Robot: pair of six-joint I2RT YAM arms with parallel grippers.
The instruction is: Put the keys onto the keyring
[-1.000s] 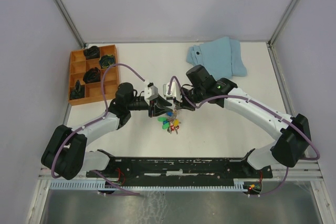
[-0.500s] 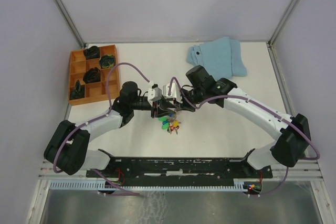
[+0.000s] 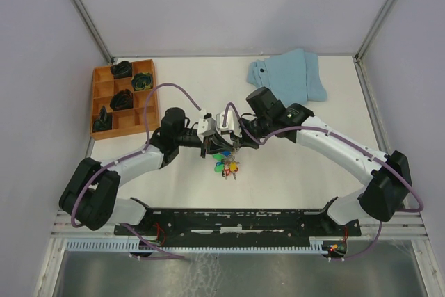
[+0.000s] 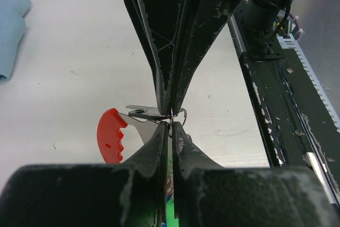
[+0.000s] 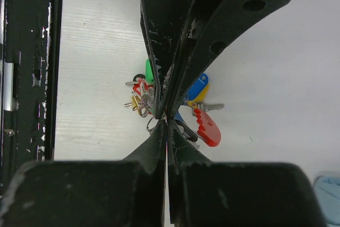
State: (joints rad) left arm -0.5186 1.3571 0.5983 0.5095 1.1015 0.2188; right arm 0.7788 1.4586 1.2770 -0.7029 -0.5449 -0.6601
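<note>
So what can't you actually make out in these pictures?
Left wrist view: the left claw, shut, hides what it pinches; a red part, a bit of the metal ring and a green part show.
Right wrist view: the right claw covers the middle of the keys, so whether any is threaded is unclear.
Top view: both claws hide the keyring; the dark lumps in the tray are too small.

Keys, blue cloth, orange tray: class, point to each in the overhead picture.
keys [image 3: 225, 165]: top view, middle of the bunch.
blue cloth [image 3: 288, 74]: top view, centre of the folded cloth.
orange tray [image 3: 127, 122]: top view, bare lower-right compartment.
</note>
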